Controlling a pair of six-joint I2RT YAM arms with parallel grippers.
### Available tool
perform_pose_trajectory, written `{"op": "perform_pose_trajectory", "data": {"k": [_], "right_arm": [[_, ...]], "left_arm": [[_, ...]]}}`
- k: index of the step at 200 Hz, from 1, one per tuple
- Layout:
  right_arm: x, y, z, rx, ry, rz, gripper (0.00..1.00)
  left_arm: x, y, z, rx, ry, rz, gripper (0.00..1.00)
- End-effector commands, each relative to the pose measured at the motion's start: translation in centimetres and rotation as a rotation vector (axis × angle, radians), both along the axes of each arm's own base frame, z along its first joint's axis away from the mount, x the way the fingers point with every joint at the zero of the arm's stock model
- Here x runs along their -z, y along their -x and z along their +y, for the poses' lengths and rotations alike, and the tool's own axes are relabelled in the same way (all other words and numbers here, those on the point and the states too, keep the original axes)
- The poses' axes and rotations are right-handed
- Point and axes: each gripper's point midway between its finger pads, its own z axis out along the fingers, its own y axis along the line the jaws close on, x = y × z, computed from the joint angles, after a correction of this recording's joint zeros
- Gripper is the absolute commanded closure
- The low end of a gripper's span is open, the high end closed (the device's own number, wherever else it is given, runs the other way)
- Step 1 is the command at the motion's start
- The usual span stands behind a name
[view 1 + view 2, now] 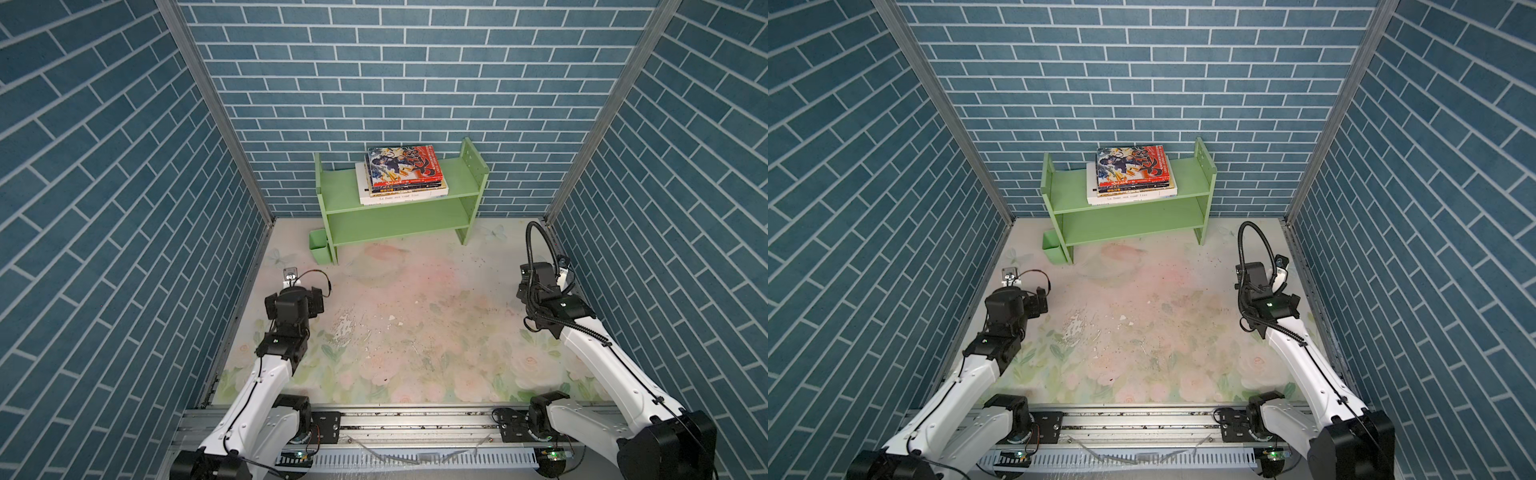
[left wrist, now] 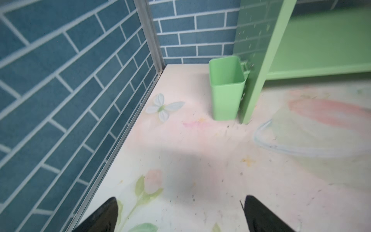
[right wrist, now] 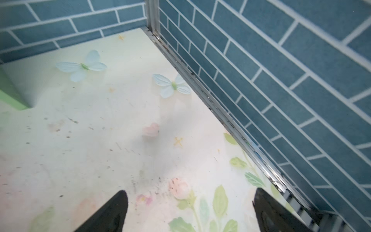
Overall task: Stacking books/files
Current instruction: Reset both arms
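Books [image 1: 402, 172] sit stacked flat on upper level of green shelf [image 1: 461, 183] by back wall [image 1: 415, 83], spines running side-to-side, well ahead of & between left gripper [image 2: 180, 197] and right gripper [image 3: 190, 190], both spread wide w/ nothing held, left prob. slightly nearer.

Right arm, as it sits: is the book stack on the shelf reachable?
Probably yes: the right gripper is open and empty, the table between it and the book stack holds nothing, and the shelf has no board above the stack. Stretch looks long.

A green shelf [image 1: 340, 191] against the blue brick wall [image 1: 415, 83] — small green bin [image 1: 320, 247] just beside its leg.
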Motion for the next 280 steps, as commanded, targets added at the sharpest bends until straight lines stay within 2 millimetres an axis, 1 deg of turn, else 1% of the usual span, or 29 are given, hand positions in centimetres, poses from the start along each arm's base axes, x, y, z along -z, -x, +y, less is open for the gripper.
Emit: {"op": "perform_pose_trajectory", "data": {"k": [1,22,46,63,75,83,93,101,106,115,126,136,148,158,178,187,198,212,223,231,238,242,258,264,280], "right_arm": [[1.0,0.8,-1.6,0.093,0.037,-0.023,0.02],[1.7,0.1,-1.4,0.070,0.054,-0.018,0.02],[2.0,-1.3,-1.1,0.033,0.068,-0.025,0.02],[3.0,-2.9,-0.3,-0.032,0.072,-0.016,0.01],[3.4,-3.7,0.2,-0.061,0.080,0.008,0.01],[3.4,-4.0,0.2,-0.065,0.098,0.021,0.01],[3.1,-4.4,-0.2,-0.049,0.127,0.013,0.01],[2.9,-4.6,-0.5,-0.035,0.149,-0.010,0.01],[2.5,-4.9,-0.5,-0.030,0.156,-0.043,0.01],[2.1,-5.3,-0.5,-0.042,0.167,-0.092,0.01],[1.7,-6.0,0.0,-0.086,0.180,-0.147,0.01],[1.9,-6.7,0.7,-0.154,0.212,-0.168,0.01],[2.4,-7.3,0.9,-0.187,0.249,-0.181,0.01],[3.0,-7.5,0.7,-0.177,0.267,-0.179,0.01],[4.0,-8.3,1.1,-0.188,0.266,-0.223,0.02],[4.8,-8.6,1.3,-0.208,0.273,-0.210,0.04],[5.7,-8.6,1.3,-0.217,0.287,-0.212,0.04],[5.6,-8.7,1.4,-0.241,0.309,-0.234,0.03],[5.2,-8.6,1.3,-0.262,0.327,-0.290,0.04],[5.1,-8.4,0.8,-0.244,0.325,-0.340,0.03],[5.7,-8.2,0.5,-0.232,0.317,-0.344,0.03],[5.4,-8.2,0.4,-0.232,0.322,-0.366,0.02],[5.9,-8.3,0.6,-0.255,0.288,-0.344,0.04],[5.8,-8.4,0.5,-0.257,0.283,-0.351,0.03],[6.4,-8.8,0.2,-0.270,0.245,-0.327,0.03]], "left_arm": [[-2.8,-0.3,1.5,-0.071,-0.067,-0.249,0.00],[-1.8,-1.3,1.1,-0.050,-0.055,-0.244,0.00],[-0.5,-3.7,0.4,-0.034,-0.011,-0.258,0.00],[0.7,-5.3,0.1,-0.018,-0.021,-0.251,0.00],[2.4,-6.3,-0.3,-0.001,-0.022,-0.201,0.00],[2.8,-6.9,-0.8,0.032,-0.032,-0.203,0.00],[3.7,-7.4,-1.7,0.089,-0.025,-0.163,0.00],[4.2,-7.6,-1.7,0.089,-0.028,-0.160,0.00],[4.0,-7.8,-1.5,0.084,-0.039,-0.175,0.00],[4.2,-7.9,-1.6,0.088,-0.020,-0.140,0.00],[4.5,-8.3,-1.1,0.080,0.000,-0.137,0.00],[4.7,-8.6,-0.9,0.075,0.016,-0.097,0.00],[4.6,-8.6,-0.9,0.079,0.007,-0.122,0.00],[4.7,-8.6,-0.9,0.075,0.015,-0.099,0.00],[4.7,-8.6,-0.9,0.074,0.014,-0.104,0.00],[4.7,-8.7,-0.9,0.074,0.010,-0.112,0.00],[4.7,-8.6,-0.9,0.075,0.013,-0.104,0.00],[4.7,-8.6,-0.9,0.075,0.012,-0.107,0.00],[4.7,-8.6,-0.9,0.074,0.011,-0.110,0.00],[4.8,-8.6,-0.9,0.074,0.012,-0.106,0.00],[4.7,-8.6,-0.9,0.074,0.011,-0.108,0.00],[4.7,-8.6,-0.9,0.073,0.012,-0.109,0.00],[4.7,-8.6,-0.9,0.073,0.012,-0.107,0.00],[4.7,-8.6,-0.9,0.073,0.012,-0.108,0.00],[4.7,-8.6,-0.9,0.073,0.012,-0.107,0.00]]}}
